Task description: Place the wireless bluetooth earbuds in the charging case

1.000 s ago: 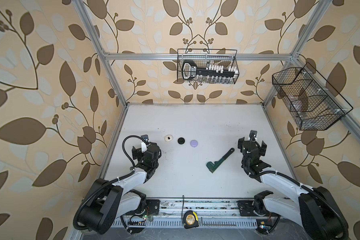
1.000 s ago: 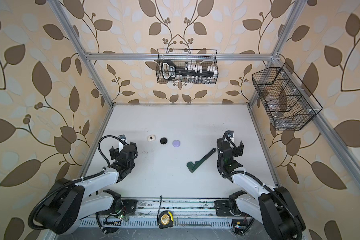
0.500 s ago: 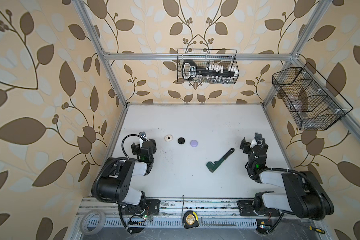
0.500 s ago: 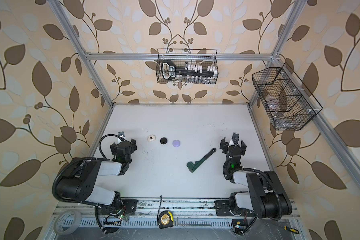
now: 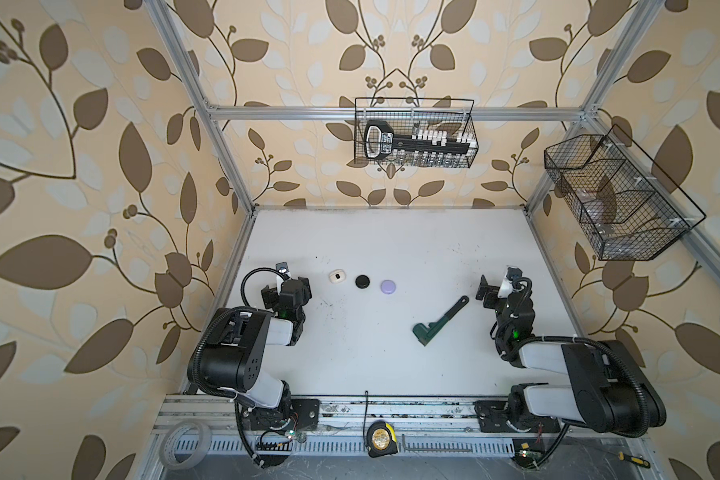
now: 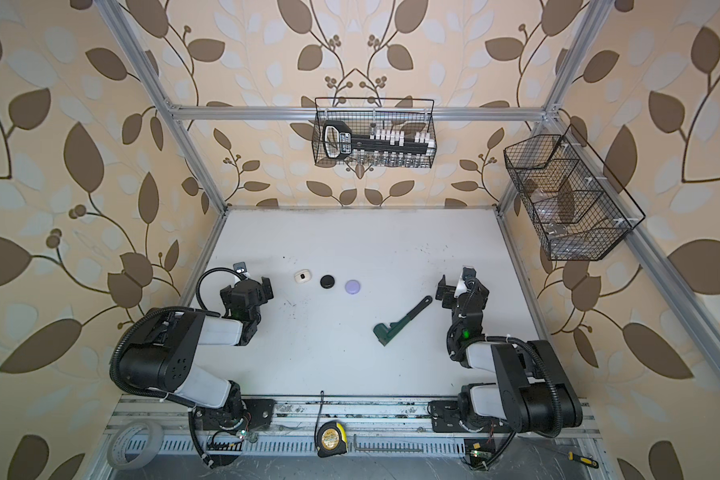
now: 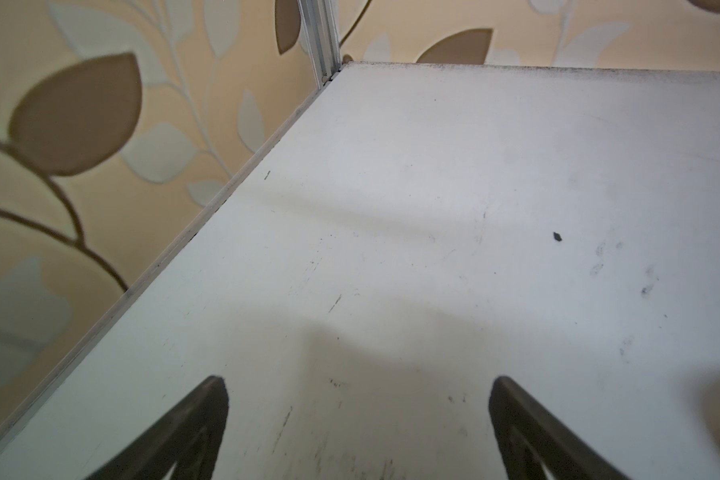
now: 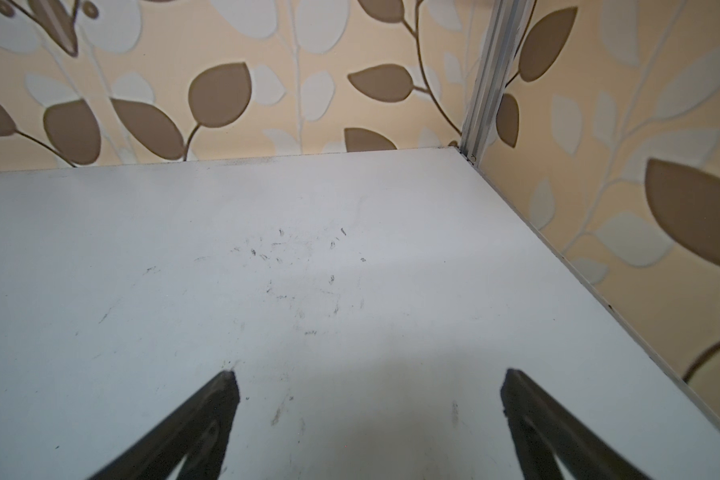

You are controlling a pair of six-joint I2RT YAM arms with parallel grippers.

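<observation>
Both arms folded low at the near edge of the white table (image 5: pixel 391 241), one at each side

Left gripper (image 5: pixel 287 291) sits near the left edge of the table, jaws spread wide, nothing between them. The left wrist view shows both dark fingertips (image 7: pixel 208 399) with only scuffed bare surface in the gap

Right gripper (image 5: pixel 503 296) sits near the right edge, jaws likewise wide apart and empty. The right wrist view shows only marked table between its fingertips (image 8: pixel 225 390) and the far right corner of the frame beyond

Three small cases lie in a short row on the table, left of centre, each apart from the next: white case (image 5: pixel 336 276) closest to the left gripper, then black case (image 5: pixel 362 281), then lilac case (image 5: pixel 388 286). The white one shows a dark spot on top. Both grippers are clear of the row, and the right one is well apart from it

Earbuds: too small to make out in either top view, so I cannot tell whether any sit in the cases

Green wrench-shaped tool (image 5: pixel 439 320) lies flat, slanted, between the lilac case and the right gripper, its thin end just beside that gripper's nearer finger

A wire basket (image 5: pixel 414 133) hangs on the back wall with a black and white item inside
</observation>
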